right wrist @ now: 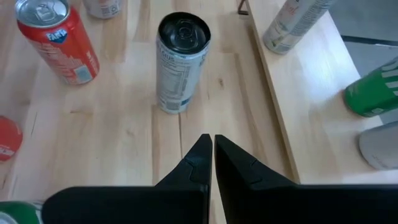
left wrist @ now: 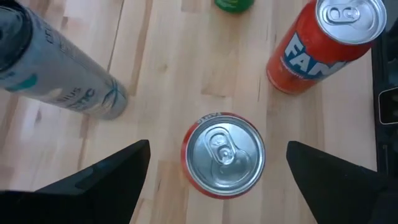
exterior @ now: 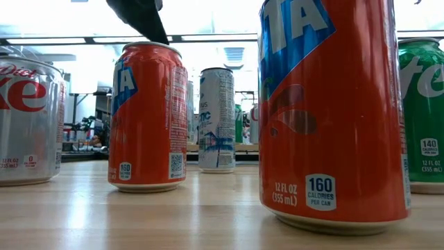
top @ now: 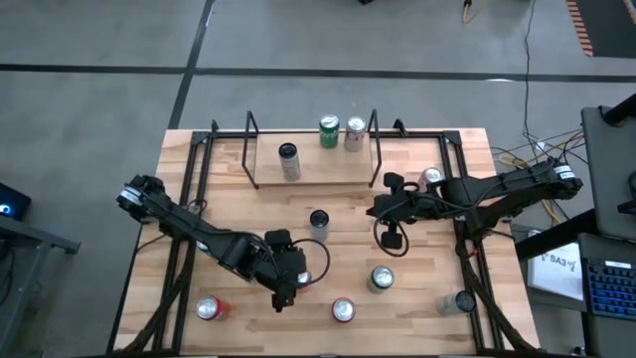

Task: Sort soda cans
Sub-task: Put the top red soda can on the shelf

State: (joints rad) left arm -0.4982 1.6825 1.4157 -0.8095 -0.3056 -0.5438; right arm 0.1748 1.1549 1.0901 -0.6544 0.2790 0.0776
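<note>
An orange-red soda can (left wrist: 222, 155) with a silver top stands upright on the wooden table near the front, left of centre. My left gripper (left wrist: 217, 149) hangs open above it, one finger on either side of the can, apart from it. The high view shows this gripper (top: 288, 283) and the low view its dark tip (exterior: 142, 17) over the can (exterior: 148, 114). My right gripper (right wrist: 208, 140) is shut and held above the table right of centre (top: 378, 211). It points at a slim silver can with a black top (right wrist: 183, 62).
A second orange-red can (left wrist: 323, 43), the slim can (top: 318, 221) and a green can (top: 381, 278) stand close around the left gripper. More cans stand at the front left (top: 209, 308) and front right (top: 459, 301). A raised wooden shelf (top: 313, 177) at the back holds three cans.
</note>
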